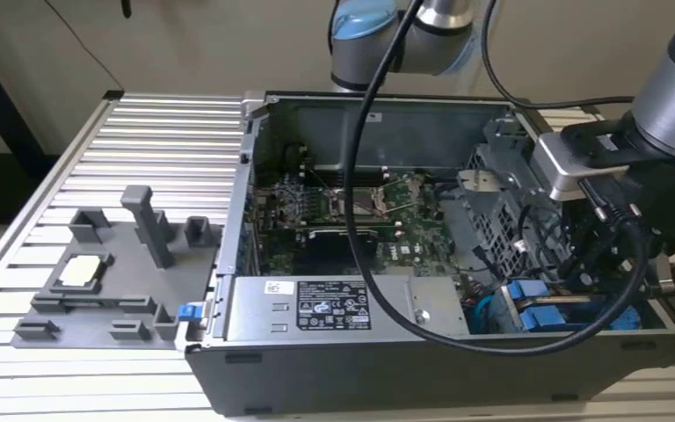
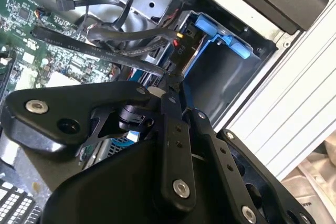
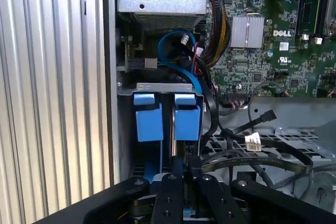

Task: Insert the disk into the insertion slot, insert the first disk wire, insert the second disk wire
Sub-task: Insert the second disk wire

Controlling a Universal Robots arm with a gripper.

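The disk's bright blue carrier brackets (image 3: 148, 121) stand inside the dark drive-cage insertion slot (image 3: 163, 86), at the case's near corner on the exterior view's right (image 1: 533, 303). My gripper (image 1: 578, 281) reaches down into that corner. In the second wrist view the black fingers meet at the gripper (image 2: 173, 80), shut on the end of a flat black wire (image 2: 100, 48) just beside the blue carrier (image 2: 220, 38). Another wire with red and yellow strands (image 2: 181, 35) reaches the disk's edge. In the first wrist view the gripper (image 3: 181, 163) sits right below the two blue brackets.
A grey power-supply box with a sticker (image 1: 326, 308) fills the case front. The green motherboard (image 1: 350, 211) lies behind it, with loose black cables (image 3: 252, 124) over the cage. A grey fixture plate (image 1: 103, 281) stands on the ribbed aluminium table (image 1: 138, 132), on the exterior view's left.
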